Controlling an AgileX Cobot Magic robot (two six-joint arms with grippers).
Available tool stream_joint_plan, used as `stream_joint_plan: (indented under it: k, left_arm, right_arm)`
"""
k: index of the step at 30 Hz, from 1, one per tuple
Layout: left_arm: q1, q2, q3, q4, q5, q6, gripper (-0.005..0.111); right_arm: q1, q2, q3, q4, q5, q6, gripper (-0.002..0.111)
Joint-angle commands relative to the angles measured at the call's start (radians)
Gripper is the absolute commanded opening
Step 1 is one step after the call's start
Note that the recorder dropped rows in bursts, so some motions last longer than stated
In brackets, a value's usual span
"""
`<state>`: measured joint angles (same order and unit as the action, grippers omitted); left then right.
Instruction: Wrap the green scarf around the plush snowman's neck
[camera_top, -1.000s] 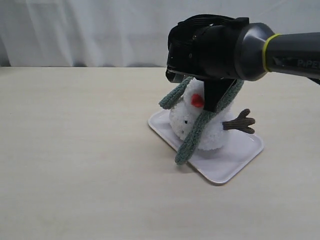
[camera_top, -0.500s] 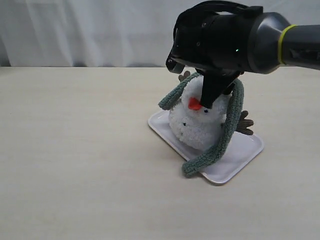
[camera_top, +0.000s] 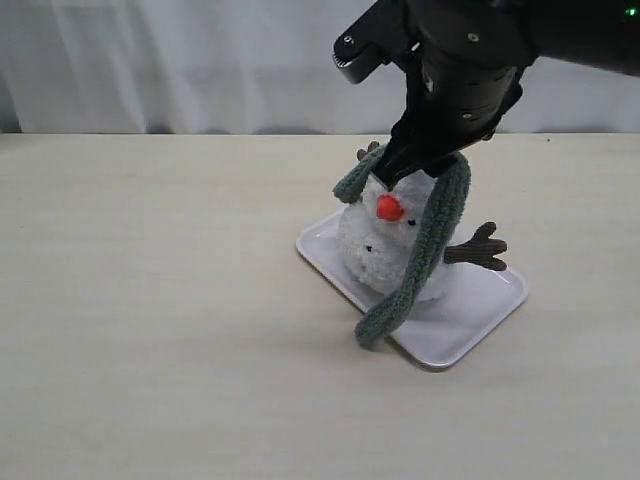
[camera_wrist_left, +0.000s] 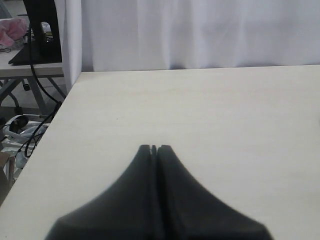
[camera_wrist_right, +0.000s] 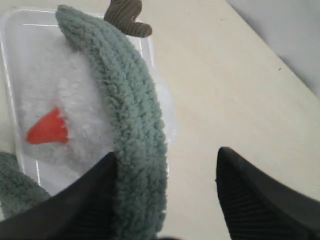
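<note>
The plush snowman (camera_top: 385, 255) stands on a white tray (camera_top: 480, 305), orange nose (camera_top: 390, 208) facing the camera. The green scarf (camera_top: 432, 225) lies over its head. One long end hangs down the front past the tray edge, and a short end (camera_top: 350, 180) droops on the other side. The neck is hidden by scarf and fluff. My right gripper (camera_top: 400, 172) hovers just above the head. In the right wrist view this gripper (camera_wrist_right: 167, 152) is open, the scarf (camera_wrist_right: 135, 125) resting against one finger (camera_wrist_right: 95, 200). The left gripper (camera_wrist_left: 154, 146) is shut over bare table, holding nothing.
One brown twig arm (camera_top: 480, 246) sticks out sideways over the tray. The beige table (camera_top: 150, 300) runs left of the tray. A white curtain (camera_top: 200, 60) hangs behind. In the left wrist view the table's edge (camera_wrist_left: 60, 107) borders cables and a stand.
The right arm has lifted and turned above the head. The scarf's long end swung from the snowman's side across its front, and the short end drew in closer to the head.
</note>
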<state>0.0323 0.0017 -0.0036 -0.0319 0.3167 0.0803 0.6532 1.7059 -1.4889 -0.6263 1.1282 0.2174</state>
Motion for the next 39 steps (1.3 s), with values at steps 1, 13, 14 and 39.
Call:
stream_joint_plan:
  k: [1,13,14,39]
  left_arm:
    - [0.002,-0.002,0.004,-0.007,-0.009,-0.003,0.000]
    - [0.002,-0.002,0.004,-0.007,-0.009,-0.003,0.000]
    - [0.002,-0.002,0.004,-0.007,-0.009,-0.003,0.000]
    - [0.002,-0.002,0.004,-0.007,-0.009,-0.003,0.000]
  right_arm:
    - [-0.087,-0.010,0.000,0.141,-0.055,0.006,0.054]
    - [-0.255,-0.008,0.000,0.349,-0.323,-0.019,0.054]
    - [-0.260,-0.006,0.000,0.349,-0.322,-0.019,0.054]
    - [-0.258,-0.048,0.109,0.529,-0.282,-0.255,0.042]
